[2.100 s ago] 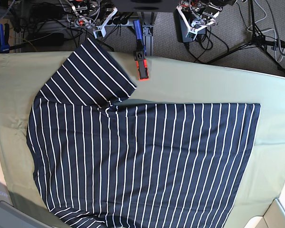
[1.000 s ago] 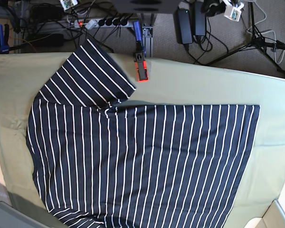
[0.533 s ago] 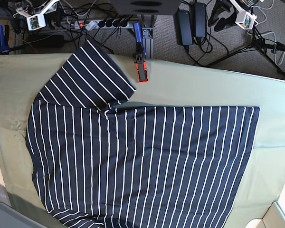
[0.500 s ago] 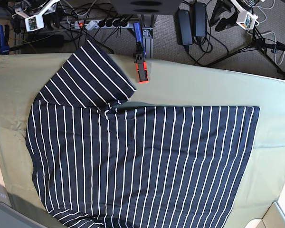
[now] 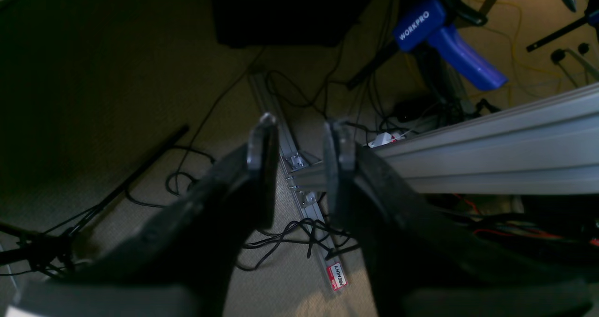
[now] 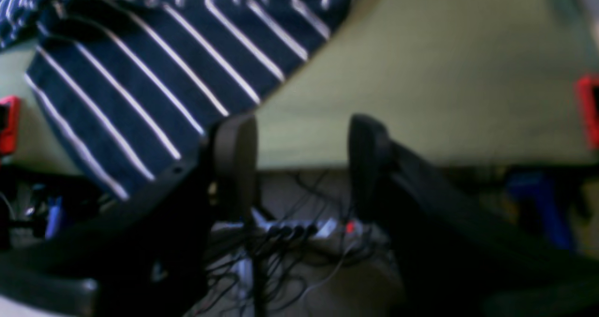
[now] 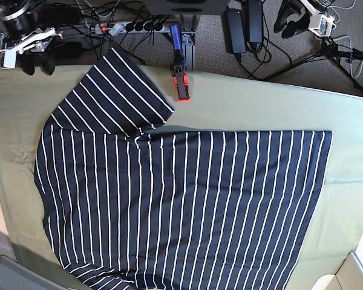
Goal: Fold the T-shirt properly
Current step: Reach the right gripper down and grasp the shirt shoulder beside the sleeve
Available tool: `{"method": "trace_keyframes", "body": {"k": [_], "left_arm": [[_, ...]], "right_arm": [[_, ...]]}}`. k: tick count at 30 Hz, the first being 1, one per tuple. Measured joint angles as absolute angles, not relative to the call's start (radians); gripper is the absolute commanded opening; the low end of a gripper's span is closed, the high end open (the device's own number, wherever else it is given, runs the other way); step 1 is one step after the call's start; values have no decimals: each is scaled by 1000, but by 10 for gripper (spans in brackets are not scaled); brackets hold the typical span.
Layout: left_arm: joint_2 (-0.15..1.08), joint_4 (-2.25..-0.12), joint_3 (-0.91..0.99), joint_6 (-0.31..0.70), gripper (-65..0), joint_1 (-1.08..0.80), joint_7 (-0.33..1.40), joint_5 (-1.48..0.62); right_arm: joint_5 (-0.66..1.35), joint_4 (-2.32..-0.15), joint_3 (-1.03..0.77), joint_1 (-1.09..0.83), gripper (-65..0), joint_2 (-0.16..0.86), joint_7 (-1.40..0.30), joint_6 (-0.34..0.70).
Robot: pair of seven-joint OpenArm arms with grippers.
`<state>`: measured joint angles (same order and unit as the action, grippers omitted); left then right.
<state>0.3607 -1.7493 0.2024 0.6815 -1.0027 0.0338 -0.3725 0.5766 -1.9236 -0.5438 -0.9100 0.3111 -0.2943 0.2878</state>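
In the base view the T-shirt (image 7: pixel 181 205) lies spread flat on the olive-green cloth (image 7: pixel 260 109), dark navy with thin white stripes, one sleeve angled up to the far edge beside an orange-and-blue clamp (image 7: pixel 179 75). The right gripper (image 7: pixel 35 63) sits at the far left corner, the left gripper (image 7: pixel 293 23) off the table over the carpet (image 7: pixel 302 54) (both well apart from the shirt). The left wrist view shows its jaws parted by a narrow gap, holding nothing, above floor cables (image 5: pixel 290 232) and an aluminium rail (image 5: pixel 491 158). The right wrist view, blurred, shows wider-spread empty jaws above the table edge, the striped sleeve just beside one finger (image 6: pixel 234 162).
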Motion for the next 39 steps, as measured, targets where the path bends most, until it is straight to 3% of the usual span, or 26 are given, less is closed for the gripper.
{"method": "trace_keyframes", "body": {"k": [7,13,26,39], "left_arm": [[360,-1749,202,682,-456,-1003,38,-372],[360,-1749,202,682,-456,-1003,109,-372],[360,-1749,202,682,-456,-1003,121,-431],[361,-1749,202,682,-456,-1003,128,-456]], "right_arm": [[617,-1744,-496,-756,-336,243,-305,288],[640,-1742,-495,-699,-336,165,-342,291],[613,-1742,-341,-659,-335,138,-322,291],[606,-1743,-333,-633,-336,38,-315,291]]}}
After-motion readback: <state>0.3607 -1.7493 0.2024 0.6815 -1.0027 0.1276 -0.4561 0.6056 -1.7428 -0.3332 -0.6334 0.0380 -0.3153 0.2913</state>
